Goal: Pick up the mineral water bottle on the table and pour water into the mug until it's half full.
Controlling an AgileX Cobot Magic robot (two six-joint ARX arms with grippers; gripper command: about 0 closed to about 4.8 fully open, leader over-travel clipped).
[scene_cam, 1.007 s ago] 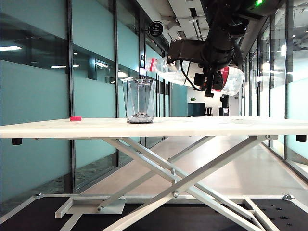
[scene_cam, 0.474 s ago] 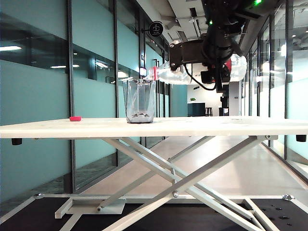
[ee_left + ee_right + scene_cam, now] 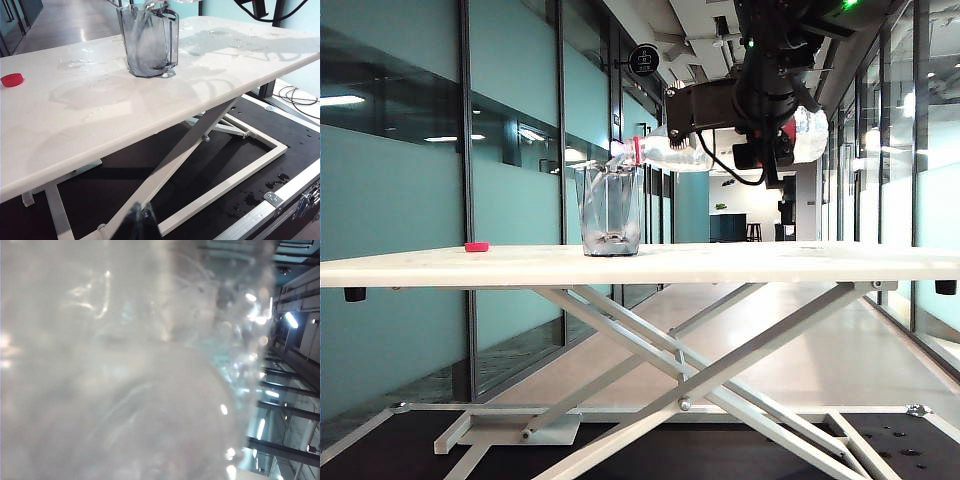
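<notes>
Above table, right tool seemingly tilted.

Office corridor: teal glass partitions (ceiling strip lights), polished floor.

The right tool hung high at the exterior view's upper right, clamped shut. The left tool's dark tip sat low.

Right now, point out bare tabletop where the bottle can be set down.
Free: the table right of the mug, and the stretch between mug and red cap. Crowded: over the mug, where the right claw tilts the mineral water bottle. Left claw sits off the table.
</notes>
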